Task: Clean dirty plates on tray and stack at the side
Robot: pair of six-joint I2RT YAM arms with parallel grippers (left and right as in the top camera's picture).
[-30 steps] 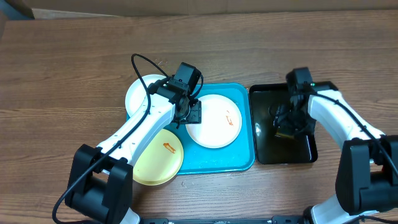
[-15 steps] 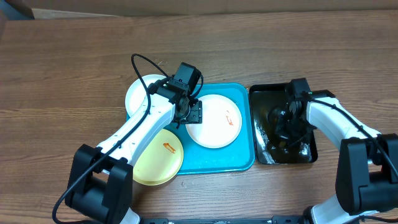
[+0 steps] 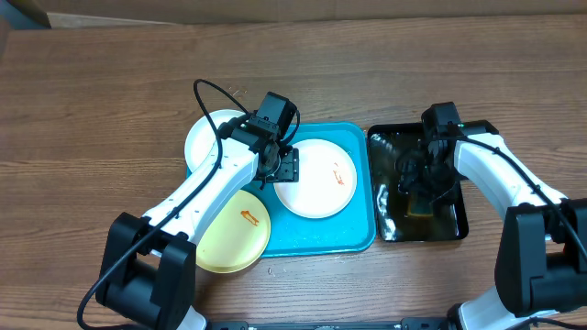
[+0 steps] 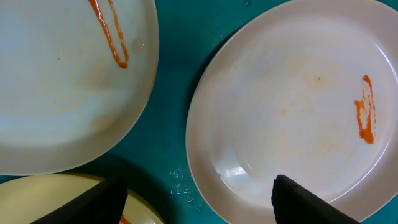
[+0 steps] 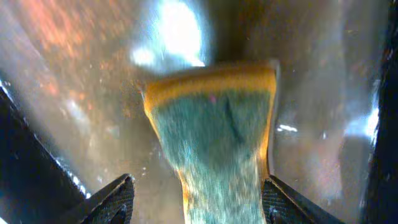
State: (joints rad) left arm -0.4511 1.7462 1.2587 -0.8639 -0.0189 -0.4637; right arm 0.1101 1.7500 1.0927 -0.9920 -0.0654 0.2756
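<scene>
Sponge [image 5: 214, 124] clamped — left gripper [image 4: 198, 193] wide.
The right gripper [image 5: 202, 200] squeezes the sponge over the wet black tray [image 3: 383, 229]. The left gripper hovers over the blue tray [image 3: 358, 234], at the rim of a white plate [image 3: 316, 179] lying on it — a second white plate [image 3: 211, 137] and a yellow plate [image 3: 234, 229] overlap its left edge, each smeared red.

no readable text, labels, numbers or signs
</scene>
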